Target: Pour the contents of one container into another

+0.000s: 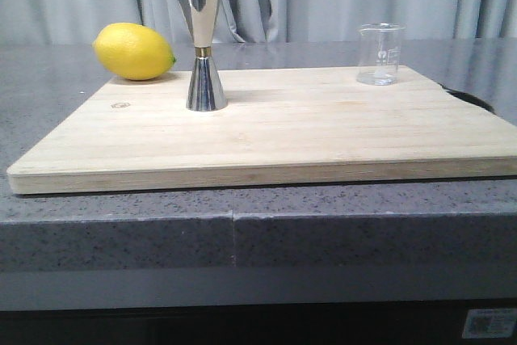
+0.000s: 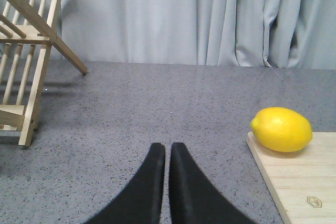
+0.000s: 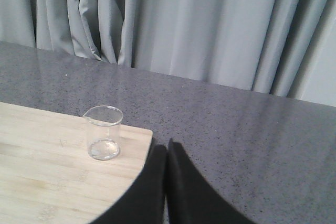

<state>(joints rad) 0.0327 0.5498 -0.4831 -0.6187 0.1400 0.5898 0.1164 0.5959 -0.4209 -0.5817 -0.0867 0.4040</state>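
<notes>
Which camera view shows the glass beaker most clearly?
The front view: the beaker stands upright on the cutting board, printed marks facing the camera. The right wrist view also shows it, from above, marks not visible. The left wrist view does not show it.

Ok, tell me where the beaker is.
In the front view the beaker stands upright at the board's far right corner, well right of the jigger.

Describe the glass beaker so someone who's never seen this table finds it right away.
Find the wooden cutting board on the grey counter. At its far right corner stands the small beaker: clear glass with white markings, unlike the steel jigger and yellow lemon.
</notes>
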